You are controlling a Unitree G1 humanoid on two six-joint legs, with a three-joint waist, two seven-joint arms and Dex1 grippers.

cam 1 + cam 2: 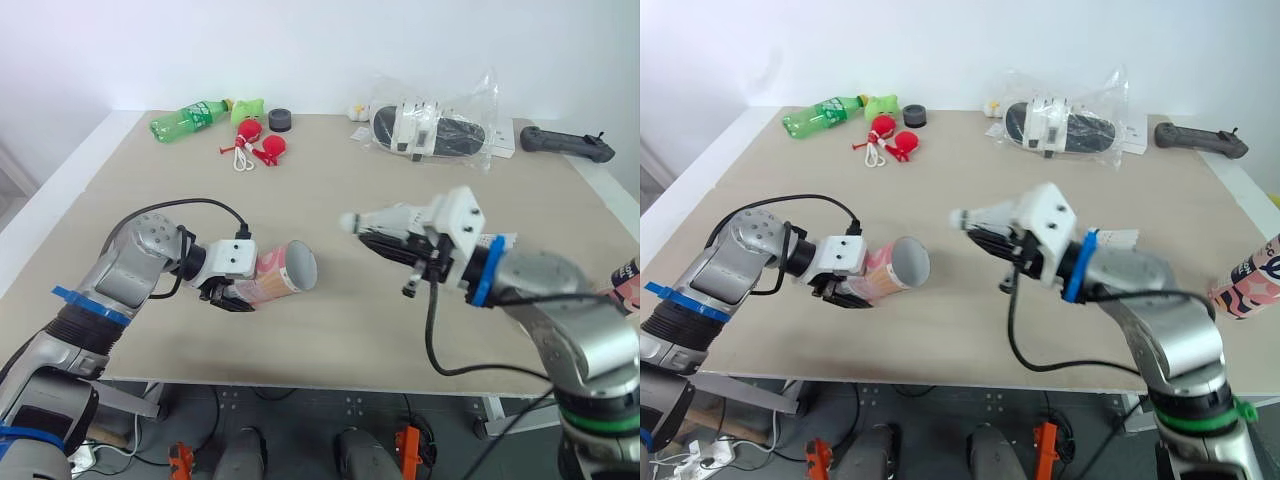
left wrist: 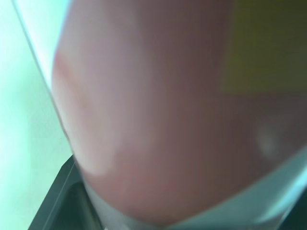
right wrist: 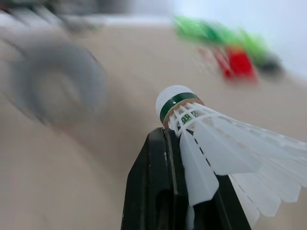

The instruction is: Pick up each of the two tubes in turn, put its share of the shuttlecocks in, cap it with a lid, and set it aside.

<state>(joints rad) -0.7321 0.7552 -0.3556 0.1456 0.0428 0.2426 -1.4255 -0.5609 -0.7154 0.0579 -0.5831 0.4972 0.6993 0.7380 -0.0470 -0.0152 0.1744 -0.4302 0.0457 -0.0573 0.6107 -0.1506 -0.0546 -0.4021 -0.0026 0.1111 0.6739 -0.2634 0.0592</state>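
A pink tube (image 1: 285, 270) lies tilted just above the table, its open mouth facing right. My left gripper (image 1: 232, 290) is shut on its rear half, and up close in the left wrist view the tube's pink wall (image 2: 168, 110) fills most of the picture. My right gripper (image 1: 385, 243) is shut on a white shuttlecock (image 1: 385, 218), cork pointing left at the tube mouth, a short gap away. In the right wrist view the shuttlecock (image 3: 206, 139) sits between the black fingers (image 3: 153, 182), with the blurred tube mouth (image 3: 57, 91) beyond. A second pink tube (image 1: 1250, 285) lies at the table's right edge.
At the back of the table (image 1: 330, 190) lie a green bottle (image 1: 190, 120), red toys with a cord (image 1: 255, 145), a small black round piece (image 1: 280, 120), a clear plastic bag with dark and white contents (image 1: 432, 128) and a black controller (image 1: 565, 143).
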